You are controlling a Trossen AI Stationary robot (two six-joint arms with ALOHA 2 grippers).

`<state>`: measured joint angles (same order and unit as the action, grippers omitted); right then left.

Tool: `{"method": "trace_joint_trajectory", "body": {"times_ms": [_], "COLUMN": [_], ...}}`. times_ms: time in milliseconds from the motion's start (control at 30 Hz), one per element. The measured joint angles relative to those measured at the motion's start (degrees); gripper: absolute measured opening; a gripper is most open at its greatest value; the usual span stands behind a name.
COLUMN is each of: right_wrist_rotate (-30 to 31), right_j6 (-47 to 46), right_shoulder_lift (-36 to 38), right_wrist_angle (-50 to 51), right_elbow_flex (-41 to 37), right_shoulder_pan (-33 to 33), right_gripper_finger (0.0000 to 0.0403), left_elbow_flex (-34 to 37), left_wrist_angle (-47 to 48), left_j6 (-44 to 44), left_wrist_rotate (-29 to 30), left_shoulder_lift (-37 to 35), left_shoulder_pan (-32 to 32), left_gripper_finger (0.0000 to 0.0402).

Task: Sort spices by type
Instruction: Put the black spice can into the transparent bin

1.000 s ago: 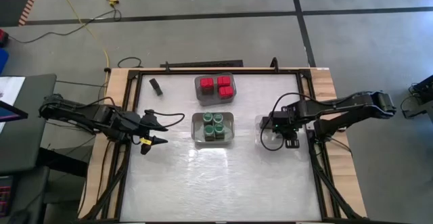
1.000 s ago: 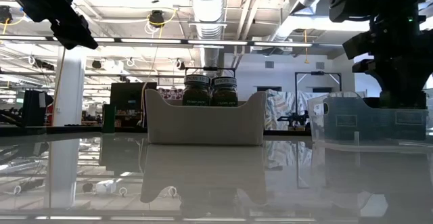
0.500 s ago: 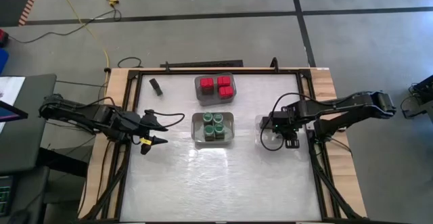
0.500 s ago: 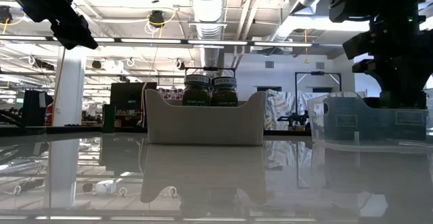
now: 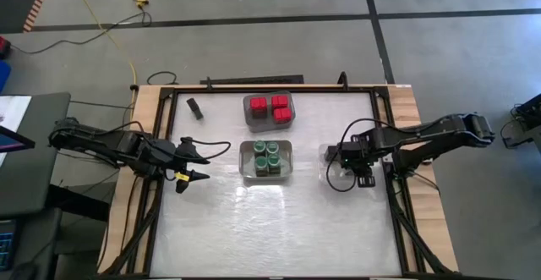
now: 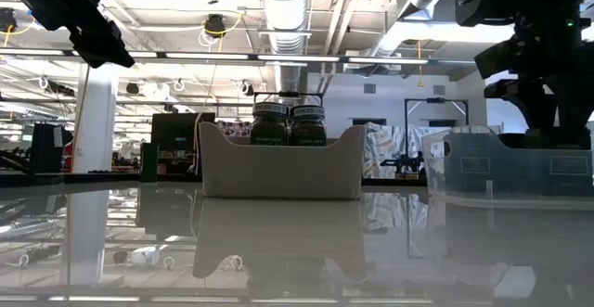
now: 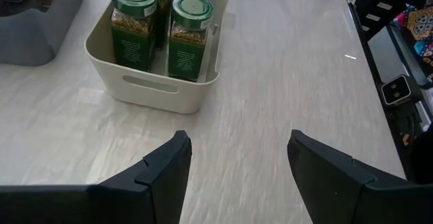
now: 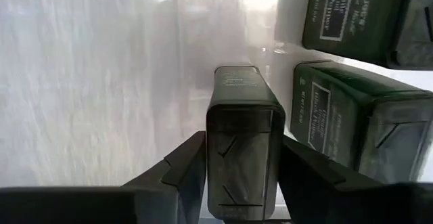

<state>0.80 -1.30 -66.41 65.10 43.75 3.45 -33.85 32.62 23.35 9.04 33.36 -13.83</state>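
Glossy white tabletop (image 5: 270, 229), matt dark metal tins (image 8: 245, 136).

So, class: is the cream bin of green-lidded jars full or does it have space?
It has space, apparently. In the high view four green-lidded jars stand in the cream bin two by two, with visible gaps at its left and right ends.

dark tin (image 8: 243, 132) between end effector (image 8: 243, 183) fingers

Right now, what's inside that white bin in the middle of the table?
The white bin holds four green-lidded jars, standing upright in two rows. The jars cover only part of the floor of the bin.
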Motion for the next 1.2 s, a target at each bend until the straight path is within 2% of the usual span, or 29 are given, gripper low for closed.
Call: {"method": "trace_joint_trajectory", "body": {"times_ms": [300,533,800,933,1200], "right_wrist_rotate": [0.0,0.0,0.1,0.1,0.4], "right_j6": [-0.2,-0.3,-3.0,-9.7,-13.7], "right_shoulder_lift": [0.0,1.8,7.7,10.8,11.8], "right_wrist_angle": [0.0,2.7,2.2,-7.9,-41.0], "right_elbow_flex": [0.0,2.6,7.3,8.6,8.6], "right_shoulder_pan": [0.9,-0.6,-2.8,-4.1,-5.7], "right_gripper_finger": [0.0242,0.0244,0.0244,0.0244,0.0244], "left_elbow_flex": [0.0,0.0,0.0,0.0,0.0], "left_wrist_angle": [0.0,0.0,0.0,0.0,0.0], "left_j6": [0.0,0.0,0.0,0.0,2.6], "left_wrist_rotate": [0.0,0.0,0.0,0.0,0.1], "left_shoulder_lift": [0.0,0.0,0.0,0.0,0.0], "left_shoulder_pan": [0.0,0.0,0.0,0.0,0.0], "left_gripper_finger": [0.0235,0.0235,0.0235,0.0235,0.0235]}}
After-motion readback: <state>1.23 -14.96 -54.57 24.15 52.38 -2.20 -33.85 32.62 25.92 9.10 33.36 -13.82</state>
